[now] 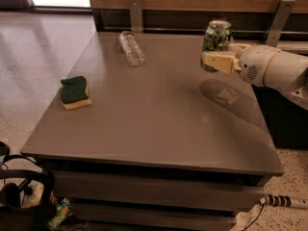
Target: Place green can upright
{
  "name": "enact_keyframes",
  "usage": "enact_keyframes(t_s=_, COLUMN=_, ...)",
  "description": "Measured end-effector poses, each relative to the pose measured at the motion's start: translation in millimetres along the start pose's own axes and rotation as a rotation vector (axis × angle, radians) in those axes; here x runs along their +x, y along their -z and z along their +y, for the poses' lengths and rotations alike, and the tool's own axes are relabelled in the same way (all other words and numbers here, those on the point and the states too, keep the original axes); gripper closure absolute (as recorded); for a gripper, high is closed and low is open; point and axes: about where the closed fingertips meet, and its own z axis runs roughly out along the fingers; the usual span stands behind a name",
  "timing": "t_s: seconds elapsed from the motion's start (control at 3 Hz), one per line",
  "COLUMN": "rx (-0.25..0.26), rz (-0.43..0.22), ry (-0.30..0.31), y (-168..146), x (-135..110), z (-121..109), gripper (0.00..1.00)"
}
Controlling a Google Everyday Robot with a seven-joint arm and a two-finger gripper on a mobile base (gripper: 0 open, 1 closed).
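Inspecting the table's [159,114] far right, I note the gripper [214,60] clamped on the green can [216,36], held upright above the surface.

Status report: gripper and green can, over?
Gripper shut on green can, above table, far right. Can near upright, not set down. Bottle, sponge far left, not in the way.

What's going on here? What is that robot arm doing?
The robot's gripper is holding the green can, with its fingers shut on the can's sides. The can is roughly upright, silver top up, and is held in the air over the far right part of the table, not set down yet. A clear bottle lies on its side at the back, and a sponge sits on the left.
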Motion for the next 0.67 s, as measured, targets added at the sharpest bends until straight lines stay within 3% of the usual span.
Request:
enact_keyframes(t_s=0.33, rx=0.020, rz=0.031, ry=0.023, y=-0.5, x=15.0, z=-0.4, gripper=1.00)
enact_keyframes(t_s=0.67, rx=0.005, rz=0.042, ry=0.020, y=-3.8, x=30.9, z=7.5, gripper=1.00)
